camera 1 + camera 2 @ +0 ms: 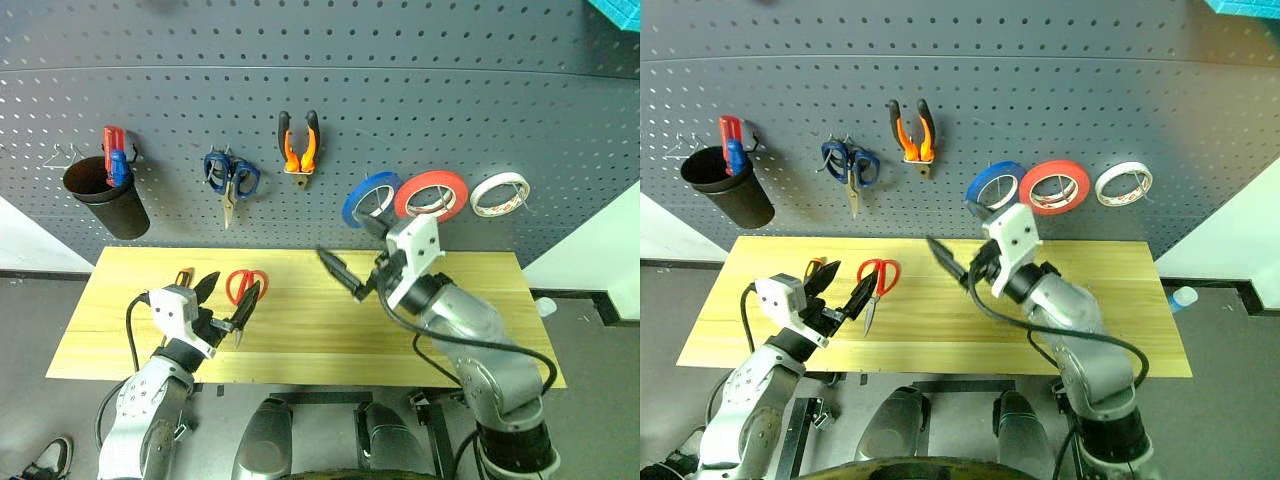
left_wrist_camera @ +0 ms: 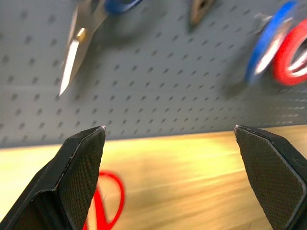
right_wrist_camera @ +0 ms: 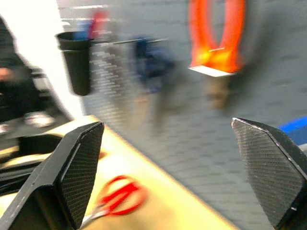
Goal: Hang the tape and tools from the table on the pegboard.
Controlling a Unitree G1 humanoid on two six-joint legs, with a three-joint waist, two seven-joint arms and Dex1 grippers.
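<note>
Pegboard (image 1: 300, 90) carries red tape (image 1: 431, 195) between blue roll (image 1: 370, 198) and white roll (image 1: 499, 194), plus pliers (image 1: 299, 145) and blue scissors (image 1: 231, 180). Tabletop (image 1: 480, 310) below holds red scissors (image 1: 245, 288). Left end effector (image 1: 227, 300) spread wide, empty, just above red scissors. Right end effector (image 1: 345, 275) spread wide, empty, high above tabletop.
</note>
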